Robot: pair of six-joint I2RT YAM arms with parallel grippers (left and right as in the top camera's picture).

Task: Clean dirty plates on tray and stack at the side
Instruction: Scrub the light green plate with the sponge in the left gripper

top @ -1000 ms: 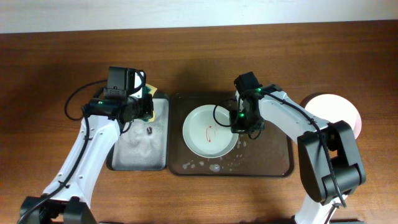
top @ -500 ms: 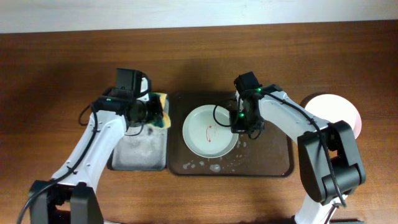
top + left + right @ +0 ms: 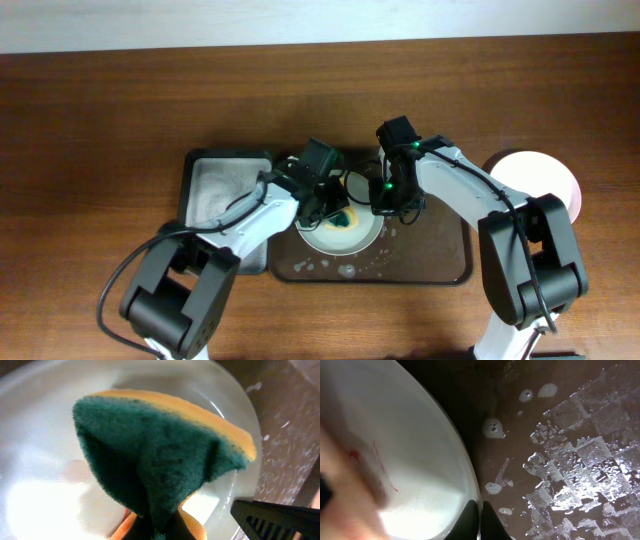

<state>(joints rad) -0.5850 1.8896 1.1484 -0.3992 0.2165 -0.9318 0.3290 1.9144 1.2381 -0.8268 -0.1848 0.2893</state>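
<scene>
Lab: robot arms (image 3: 455, 185), wooden table (image 3: 100, 100)

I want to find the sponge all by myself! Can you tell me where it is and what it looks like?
Find the big brown tray in the middle of the table. A white plate sits on its left part, and the sponge is held right over that plate. It is the only thing there that is green with a yellow back.

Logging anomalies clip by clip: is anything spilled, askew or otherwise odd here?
Foam blobs and a wet film are spattered over the tray floor beside the plate, which shows red smears. That fits sponge washing; nothing else stands out.
</scene>
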